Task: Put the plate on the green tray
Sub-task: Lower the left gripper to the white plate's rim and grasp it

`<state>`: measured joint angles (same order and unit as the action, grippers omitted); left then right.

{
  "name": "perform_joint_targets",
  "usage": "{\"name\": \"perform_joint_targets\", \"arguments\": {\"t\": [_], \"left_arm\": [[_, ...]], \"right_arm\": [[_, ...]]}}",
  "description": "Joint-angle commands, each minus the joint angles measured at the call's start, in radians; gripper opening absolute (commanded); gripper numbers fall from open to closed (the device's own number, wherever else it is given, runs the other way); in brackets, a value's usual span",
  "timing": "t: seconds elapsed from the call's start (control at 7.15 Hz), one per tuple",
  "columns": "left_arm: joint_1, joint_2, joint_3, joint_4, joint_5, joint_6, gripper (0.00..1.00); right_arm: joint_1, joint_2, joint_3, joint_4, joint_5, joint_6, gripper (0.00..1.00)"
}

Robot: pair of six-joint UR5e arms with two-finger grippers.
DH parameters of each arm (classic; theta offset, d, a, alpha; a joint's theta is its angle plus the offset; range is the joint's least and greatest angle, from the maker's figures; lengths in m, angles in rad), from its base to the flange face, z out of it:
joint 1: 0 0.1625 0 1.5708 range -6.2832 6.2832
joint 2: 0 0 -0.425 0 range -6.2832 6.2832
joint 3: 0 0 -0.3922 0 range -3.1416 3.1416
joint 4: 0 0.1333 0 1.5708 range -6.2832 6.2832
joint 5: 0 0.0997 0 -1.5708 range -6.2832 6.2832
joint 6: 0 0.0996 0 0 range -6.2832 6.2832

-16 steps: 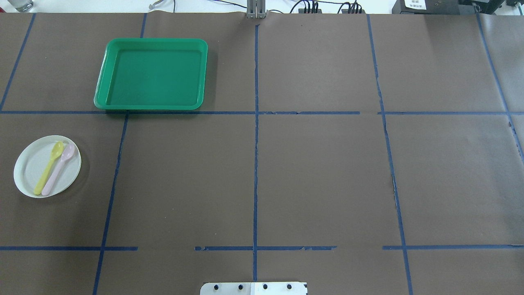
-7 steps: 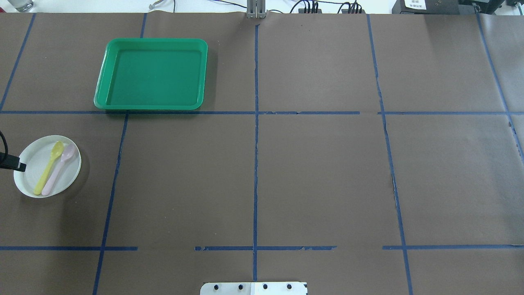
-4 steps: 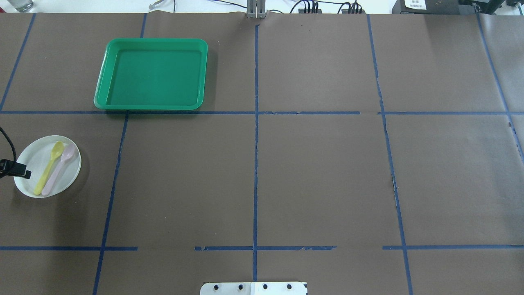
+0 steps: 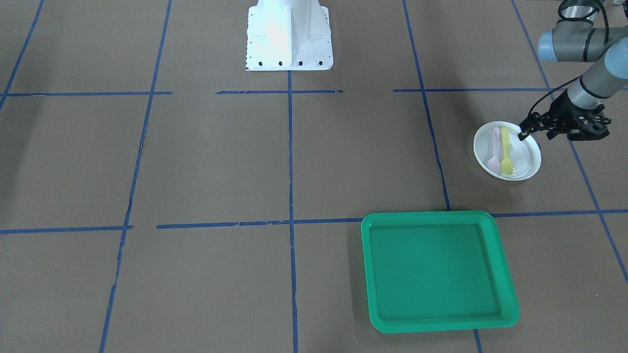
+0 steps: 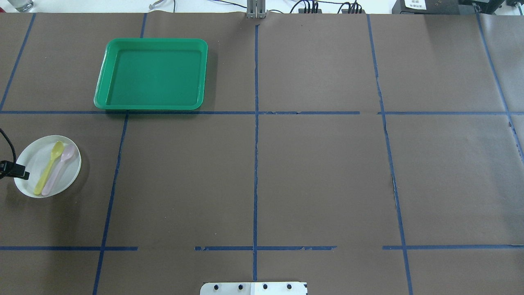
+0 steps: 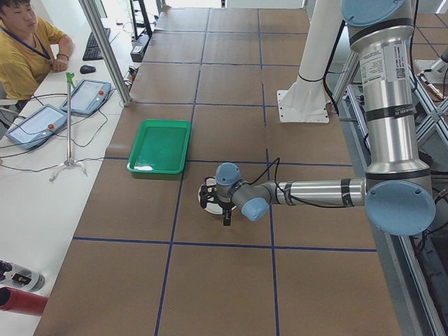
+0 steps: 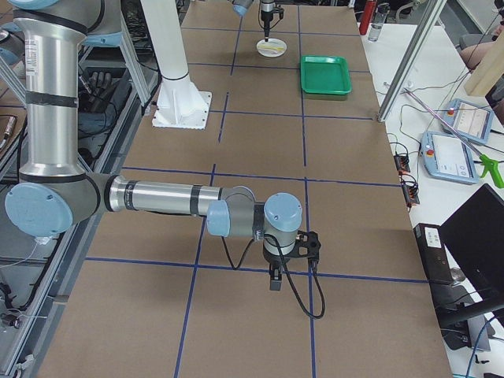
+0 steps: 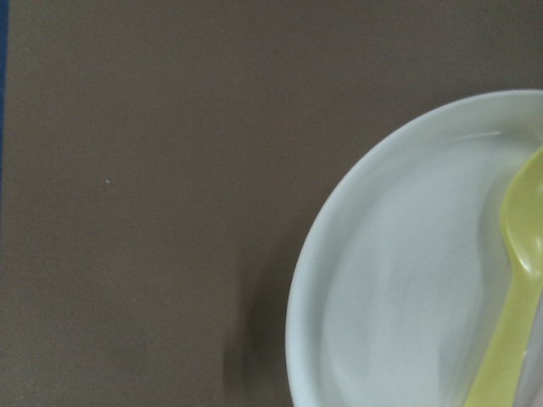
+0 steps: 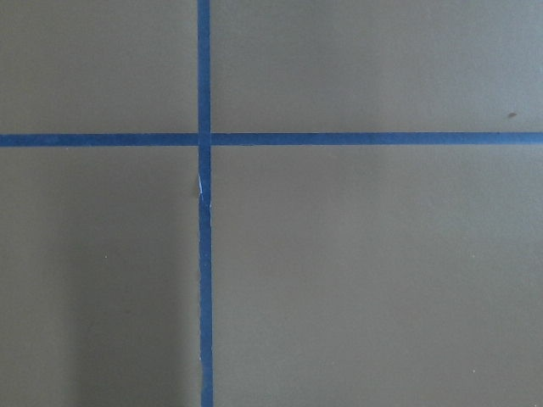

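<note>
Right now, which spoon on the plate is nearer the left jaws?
The yellow spoon: it lies on the side toward the left jaws, with the pink spoon beyond it.

Plate and tray on the taped desk
A white plate (image 5: 30, 166) with a yellow spoon (image 5: 49, 167) and a pink spoon (image 5: 59, 169) lies at the desk's (image 5: 319, 172) left edge, well apart from the green tray (image 5: 151, 107). The left pincer's (image 5: 18, 172) dark tip overlaps the plate's left rim.
</note>
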<state>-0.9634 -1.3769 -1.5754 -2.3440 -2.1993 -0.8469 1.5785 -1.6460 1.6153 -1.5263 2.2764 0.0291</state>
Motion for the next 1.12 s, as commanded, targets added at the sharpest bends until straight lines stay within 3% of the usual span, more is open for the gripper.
{"name": "perform_joint_targets", "arguments": {"t": [0.0, 0.14, 0.28, 0.42, 0.98], "left_arm": [[0.0, -0.027, 0.035, 0.0, 0.0, 0.0, 0.87], [0.0, -0.031, 0.04, 0.0, 0.0, -0.001, 0.74], [0.0, -0.031, 0.034, 0.0, -0.002, -0.003, 0.19], [0.0, -0.031, 0.035, 0.0, -0.008, -0.001, 0.0], [-0.006, -0.03, -0.02, 0.0, -0.031, -0.017, 0.0]], "right_arm": [[0.0, 0.0, 0.0, 0.0, 0.0, 0.0, 1.0], [0.0, 0.0, 0.0, 0.0, 0.0, 0.0, 1.0], [0.0, 0.0, 0.0, 0.0, 0.0, 0.0, 1.0], [0.0, 0.0, 0.0, 0.0, 0.002, 0.0, 1.0], [0.0, 0.0, 0.0, 0.0, 0.0, 0.0, 1.0]]}}
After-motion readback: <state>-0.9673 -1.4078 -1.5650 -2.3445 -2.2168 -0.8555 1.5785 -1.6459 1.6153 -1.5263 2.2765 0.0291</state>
